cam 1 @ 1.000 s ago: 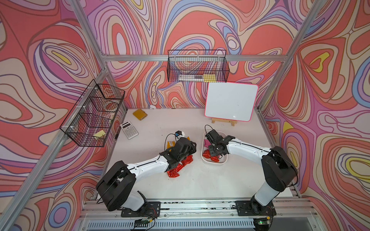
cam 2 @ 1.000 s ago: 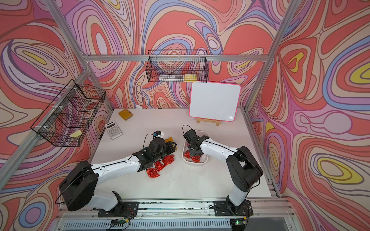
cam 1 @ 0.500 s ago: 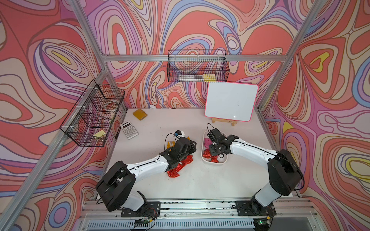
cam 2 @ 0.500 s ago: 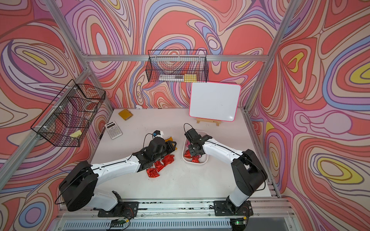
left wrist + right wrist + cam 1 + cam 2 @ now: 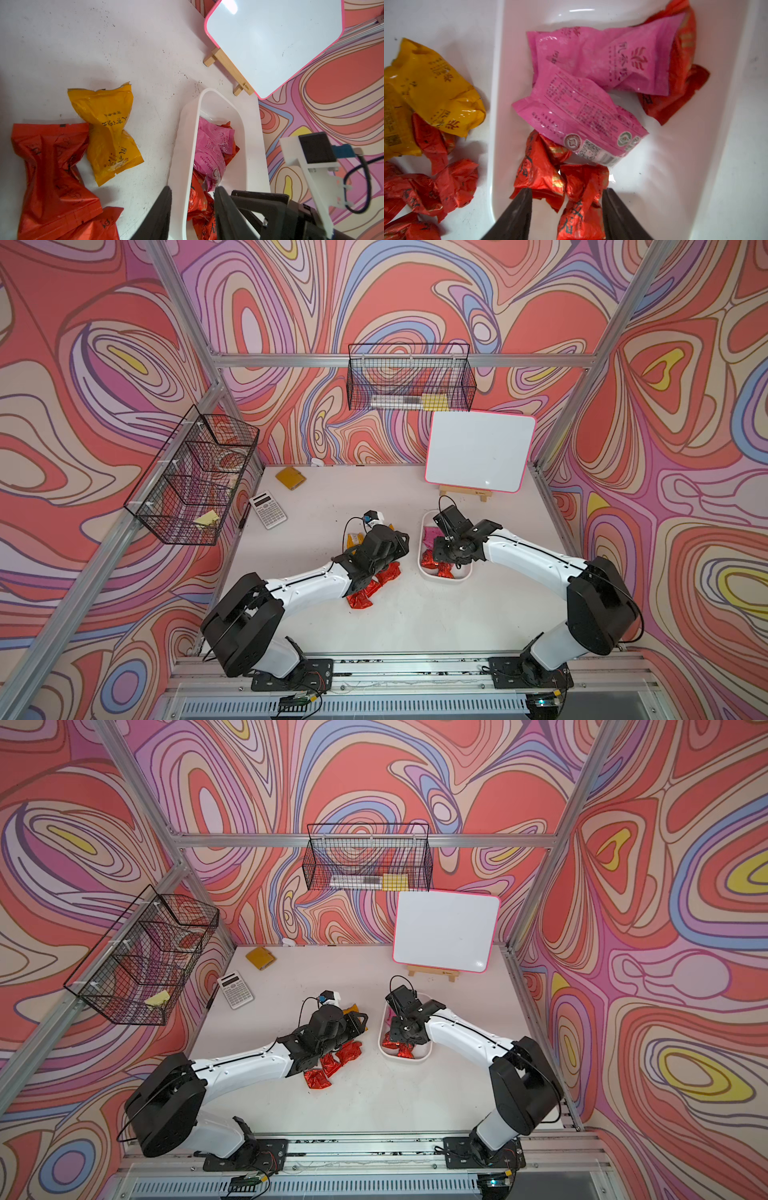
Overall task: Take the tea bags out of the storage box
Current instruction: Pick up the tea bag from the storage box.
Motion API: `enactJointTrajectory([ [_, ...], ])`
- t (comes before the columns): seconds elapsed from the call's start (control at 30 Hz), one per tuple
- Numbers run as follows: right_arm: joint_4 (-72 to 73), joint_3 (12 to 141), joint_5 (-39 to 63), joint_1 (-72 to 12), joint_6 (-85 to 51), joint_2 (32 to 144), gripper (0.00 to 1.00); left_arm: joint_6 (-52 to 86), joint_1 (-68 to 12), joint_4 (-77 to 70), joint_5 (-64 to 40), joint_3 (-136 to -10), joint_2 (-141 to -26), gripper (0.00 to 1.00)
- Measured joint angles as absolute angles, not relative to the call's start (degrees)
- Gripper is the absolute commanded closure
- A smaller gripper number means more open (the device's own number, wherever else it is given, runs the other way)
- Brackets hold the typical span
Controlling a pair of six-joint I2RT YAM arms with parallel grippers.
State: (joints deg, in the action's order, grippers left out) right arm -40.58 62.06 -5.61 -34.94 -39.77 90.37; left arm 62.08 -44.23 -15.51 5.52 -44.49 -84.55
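The white storage box (image 5: 446,578) (image 5: 405,1058) sits right of centre on the table. Two pink tea bags (image 5: 602,60) (image 5: 577,116) and several red ones (image 5: 542,168) lie in it. My right gripper (image 5: 567,190) is open above the tea bags in the box, with nothing between its fingers. My left gripper (image 5: 192,188) is open above the table, to the left of the box. A yellow tea bag (image 5: 108,133) and red tea bags (image 5: 52,166) (image 5: 374,585) lie on the table beside the box.
A pink-edged whiteboard (image 5: 478,452) on a wooden stand rises behind the box. A calculator (image 5: 268,510) and a mustard pad (image 5: 290,477) lie at the back left. Black wire baskets hang on the back wall (image 5: 409,379) and the left wall (image 5: 195,477).
My right gripper's jaws have spread wider above the tea bags in the box, and its arm has shifted slightly. The left arm has stayed still.
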Motion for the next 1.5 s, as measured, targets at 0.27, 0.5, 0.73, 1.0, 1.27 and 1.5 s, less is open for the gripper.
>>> enactJointTrajectory([
  [0.27, -40.62, 58.54, -3.99, -34.94, -44.38, 90.89, 0.52, 62.46, -44.23, -15.88, 5.5, -44.23, -84.55, 0.61],
  [0.5, -38.79, 57.74, -3.6, -34.94, -45.82, 92.55, 0.74, 62.43, -44.23, -15.86, 5.52, -43.97, -84.55, 0.62],
  [0.73, -38.85, 57.45, -4.1, -34.94, -46.04, 92.16, 0.95, 62.43, -44.23, -15.86, 5.54, -43.97, -84.53, 0.62],
  [1.0, -42.68, 58.04, -4.67, -34.94, -45.52, 85.89, 1.0, 62.41, -44.23, -15.84, 6.07, -43.86, -84.09, 0.61],
  [1.27, -44.31, 58.94, -3.07, -34.94, -43.48, 78.72, 1.0, 62.61, -44.23, -15.88, 7.7, -43.03, -82.24, 0.61],
  [1.5, -37.41, 60.6, 2.87, -35.31, -40.49, 78.04, 1.0, 65.14, -44.23, -15.86, 10.98, -38.98, -79.22, 0.61],
])
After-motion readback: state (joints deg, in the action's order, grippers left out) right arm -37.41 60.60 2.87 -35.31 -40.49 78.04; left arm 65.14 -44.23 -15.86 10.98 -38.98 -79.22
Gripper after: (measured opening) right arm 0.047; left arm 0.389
